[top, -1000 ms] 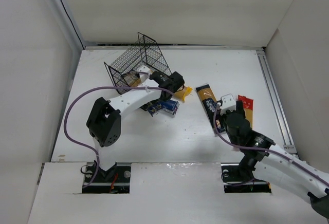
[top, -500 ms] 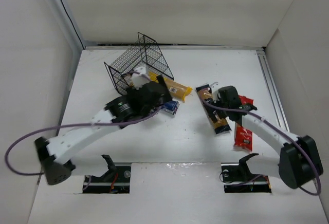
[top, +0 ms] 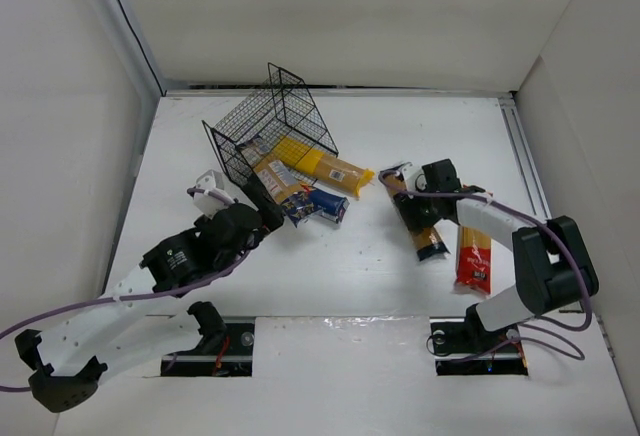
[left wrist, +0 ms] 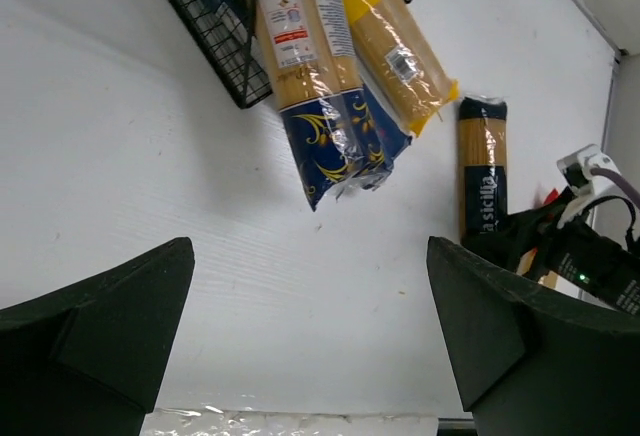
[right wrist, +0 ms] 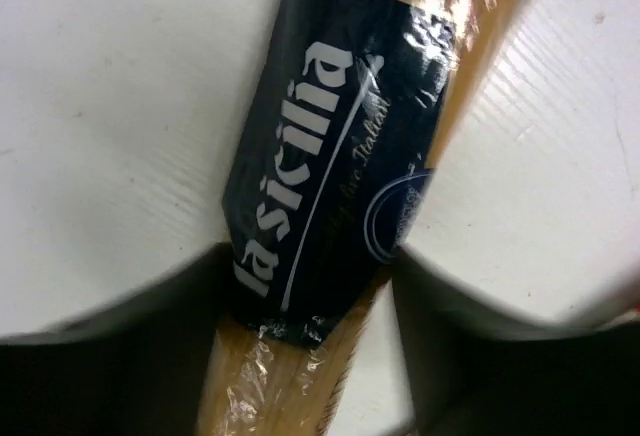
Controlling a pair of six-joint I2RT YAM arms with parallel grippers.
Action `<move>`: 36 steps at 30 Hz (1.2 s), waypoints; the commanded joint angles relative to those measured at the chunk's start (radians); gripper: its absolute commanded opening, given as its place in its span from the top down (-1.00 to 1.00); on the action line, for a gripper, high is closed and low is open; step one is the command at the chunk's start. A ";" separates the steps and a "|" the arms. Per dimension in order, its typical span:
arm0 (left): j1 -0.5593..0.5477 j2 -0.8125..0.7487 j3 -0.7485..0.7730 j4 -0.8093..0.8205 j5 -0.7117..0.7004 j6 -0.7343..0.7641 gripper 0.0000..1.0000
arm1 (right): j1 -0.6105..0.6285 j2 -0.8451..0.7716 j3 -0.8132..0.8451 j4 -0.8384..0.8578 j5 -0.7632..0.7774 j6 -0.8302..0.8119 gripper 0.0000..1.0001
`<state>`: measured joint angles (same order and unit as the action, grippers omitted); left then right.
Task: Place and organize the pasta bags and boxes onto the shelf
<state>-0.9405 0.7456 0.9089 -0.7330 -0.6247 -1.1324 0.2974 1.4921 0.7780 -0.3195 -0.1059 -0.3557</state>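
- Nearest to us on the white table (top: 350,286), the red-and-yellow spaghetti bag (top: 474,261) lies flat on the right, just beside the right arm's forearm.
- The left gripper (left wrist: 310,261) hangs well above bare table with its two dark fingers (left wrist: 120,306) spread wide and nothing between them.
- The right gripper (right wrist: 305,291) is down on the long orange-brown spaghetti pack with a dark-blue label (right wrist: 330,156). We see a finger on each side of the pack, which fills the gap between them. We cannot tell whether they are pressing it yet.
- That pack lies flat on the table right of centre, its length running near to far, just left of the red-and-yellow bag.
- Farther back on the left, one clear spaghetti pack with a dark-blue end lies with its blue end on the table and its far end reaching under the wire.
- The long yellow bag (left wrist: 395,51) lies just right of it, its far end also at the mesh.
- Farthest stands the black wire-mesh shelf (top: 285,111), tilted, its open side facing the packs.
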 commanded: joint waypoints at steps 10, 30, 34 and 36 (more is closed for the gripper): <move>0.003 -0.041 0.047 -0.161 -0.151 -0.178 -1.00 | -0.041 -0.309 0.018 0.074 -0.137 -0.089 1.00; 0.317 0.249 0.211 0.157 0.049 0.204 -1.00 | 0.209 -0.101 0.394 0.184 -0.236 -0.089 1.00; 0.426 0.236 0.199 0.205 0.137 0.273 -1.00 | 0.238 -0.006 0.470 0.204 -0.227 -0.068 1.00; 0.468 0.236 0.199 0.205 0.149 0.284 -1.00 | 0.264 0.032 0.501 0.204 -0.227 -0.068 1.00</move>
<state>-0.5209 1.0031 1.0874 -0.5873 -0.5362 -0.9318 0.5365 1.5272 1.1622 -0.3019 -0.3130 -0.4290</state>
